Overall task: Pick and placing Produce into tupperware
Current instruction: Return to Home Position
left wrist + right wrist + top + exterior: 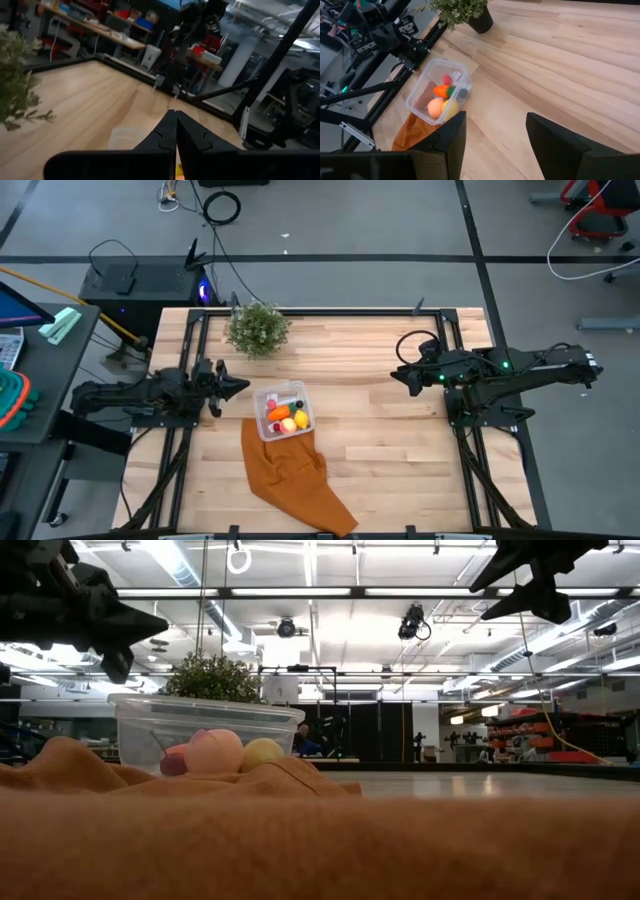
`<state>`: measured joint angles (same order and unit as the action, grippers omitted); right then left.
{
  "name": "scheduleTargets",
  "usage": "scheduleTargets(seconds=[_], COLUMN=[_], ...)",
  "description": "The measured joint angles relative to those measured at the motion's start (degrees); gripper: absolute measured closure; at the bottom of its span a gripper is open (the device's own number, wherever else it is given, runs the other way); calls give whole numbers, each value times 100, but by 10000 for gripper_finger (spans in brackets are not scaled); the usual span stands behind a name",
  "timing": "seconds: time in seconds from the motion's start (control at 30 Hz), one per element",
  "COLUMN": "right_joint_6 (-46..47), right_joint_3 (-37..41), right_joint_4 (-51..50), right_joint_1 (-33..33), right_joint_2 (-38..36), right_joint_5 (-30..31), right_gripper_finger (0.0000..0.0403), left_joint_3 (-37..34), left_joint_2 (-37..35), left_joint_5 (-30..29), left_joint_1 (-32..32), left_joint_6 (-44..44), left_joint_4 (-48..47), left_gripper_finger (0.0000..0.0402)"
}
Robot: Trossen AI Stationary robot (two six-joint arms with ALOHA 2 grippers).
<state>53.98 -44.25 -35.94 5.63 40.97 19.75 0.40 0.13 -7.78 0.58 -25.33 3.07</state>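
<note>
Desk (390, 470) of pale planks inside a black frame. Potted plant (258, 328) near the back edge, just behind the clear box (301, 389). Rust-orange cloth (296, 478) tucked under the box's front side, trailing to the desk's front edge.

Toy produce (285, 418) all inside the box. From the right wrist: carrot (442, 90), peach ball (435, 106), lemon (451, 106), red piece (447, 79), dark piece (463, 92). From desk level: cloth folds across the whole foreground, hiding the box's base. Only the ball, the lemon and one dark red piece showing through the wall, plant behind. Carrot out of sight there.

Left fingers (238, 385) pressed together, empty, raised off the desk just left of the box, tips toward it, not touching. Part of the box rim just past the closed tips in the left wrist view.

Right fingers (402, 382) partly open, empty, over the desk's right half, well apart from the box.
</note>
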Motion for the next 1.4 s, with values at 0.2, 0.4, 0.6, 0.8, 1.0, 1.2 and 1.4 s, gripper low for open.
scheduleTargets(seconds=[0.2, 0.4, 0.6, 0.8, 1.0, 1.2, 1.4], right_joint_6=[-4, -77, -596, -1138, -1647, -2074, -2861], right_joint_3=[0, 0, 0, 0, -1, -2, -2], right_joint_4=[-1, -1, -50, -107, -141, -79, 234], right_joint_1=[0, 0, 0, 0, 0, 0, 2], right_joint_2=[0, -69, -743, -1794, -2779, -3432, -3714], right_joint_5=[-2, -9, -57, 67, 177, 136, -90], right_gripper_finger=[229, 236, 341, 388, 398, 402, 403], left_joint_3=[2, 2, 2, -1, -2, -2, -2], left_joint_2=[55, 60, 60, 60, 60, 60, 60], left_joint_5=[-33, -36, -49, -60, -84, -75, -61], left_joint_1=[0, 0, 0, 0, 0, 0, 0], left_joint_6=[-106, -90, 86, 92, 53, 51, 50], left_joint_4=[-64, -104, -96, -13, 50, 105, 122], left_gripper_finger=[397, 367, 351, 347, 353, 349, 345])
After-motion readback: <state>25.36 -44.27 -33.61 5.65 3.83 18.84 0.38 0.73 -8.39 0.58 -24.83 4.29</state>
